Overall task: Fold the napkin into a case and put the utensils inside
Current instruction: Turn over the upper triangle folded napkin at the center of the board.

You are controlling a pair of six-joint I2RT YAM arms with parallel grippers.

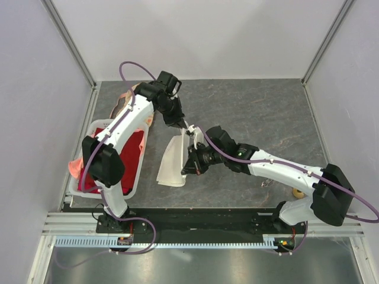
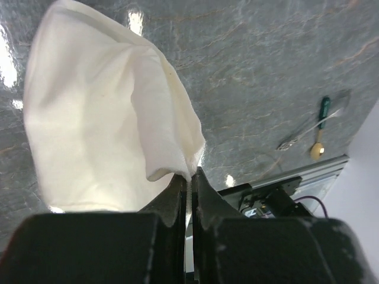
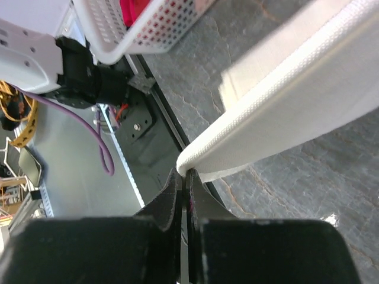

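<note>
Left gripper (image 2: 189, 177), its arm bent forward and rightward, was clamped shut on a corner of the soft cream-white cloth napkin (image 1: 172, 161). Right gripper (image 3: 185, 174), arm stretched leftward, pinched its hemmed edge, the cloth sagging between them.

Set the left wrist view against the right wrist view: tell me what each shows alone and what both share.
Left wrist only: the utensils, lying apart from the napkin. Right wrist only: a white perforated basket holding a red cloth. Both: the grey table and the napkin, an edge pinched by the shut left gripper in one and the shut right gripper in the other.
</note>
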